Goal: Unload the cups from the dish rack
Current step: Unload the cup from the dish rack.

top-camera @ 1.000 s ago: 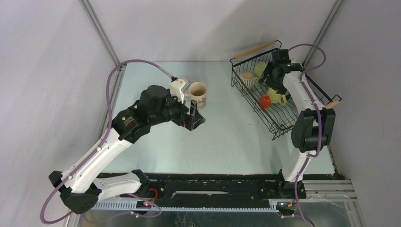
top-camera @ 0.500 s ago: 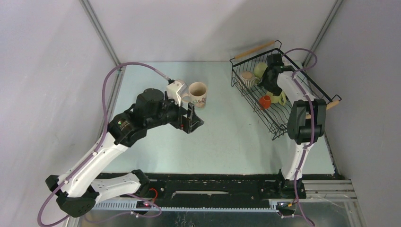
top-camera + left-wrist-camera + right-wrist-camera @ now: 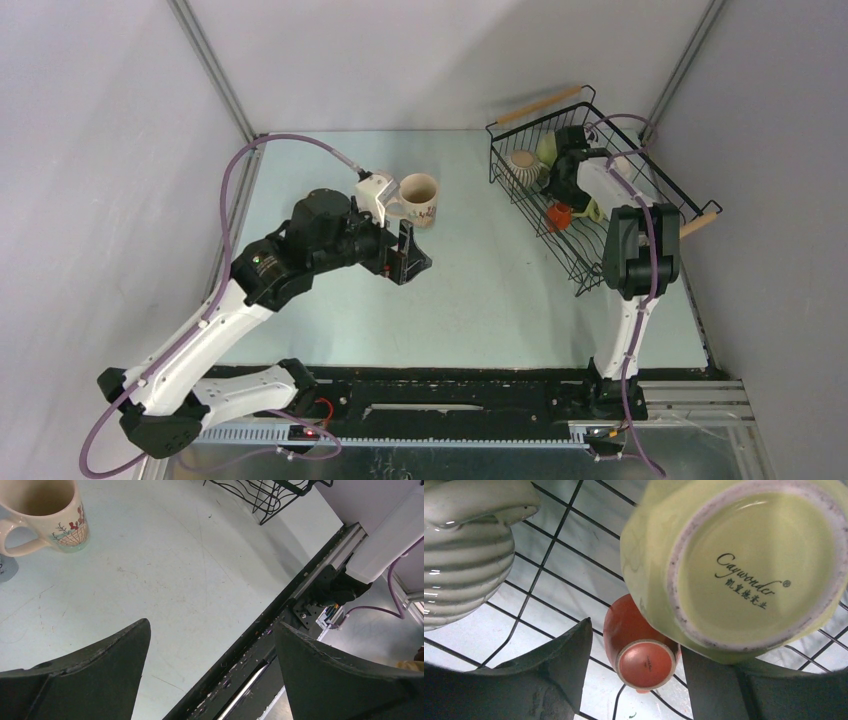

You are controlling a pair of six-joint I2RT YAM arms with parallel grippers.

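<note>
The black wire dish rack (image 3: 600,245) with wooden bar handles stands at the far right. It holds a ribbed beige cup (image 3: 523,165), pale yellow-green cups (image 3: 547,148) and a small orange cup (image 3: 558,214). My right gripper (image 3: 558,195) is open, down inside the rack. In the right wrist view the upturned orange cup (image 3: 644,652) lies between its fingers (image 3: 569,660), with a yellow-green cup (image 3: 744,565) over the right finger and the ribbed cup (image 3: 464,545) at the left. A cream floral-printed mug (image 3: 420,198) stands upright on the table. My left gripper (image 3: 410,255) is open and empty just in front of it.
The left wrist view shows the floral mug (image 3: 47,515) at top left, a corner of the rack (image 3: 270,495) at the top and the table's black near edge rail (image 3: 280,610). Grey walls close in the table on three sides.
My right gripper has moved further down into the rack, onto the orange cup. My left gripper has stayed just in front of the floral mug.
</note>
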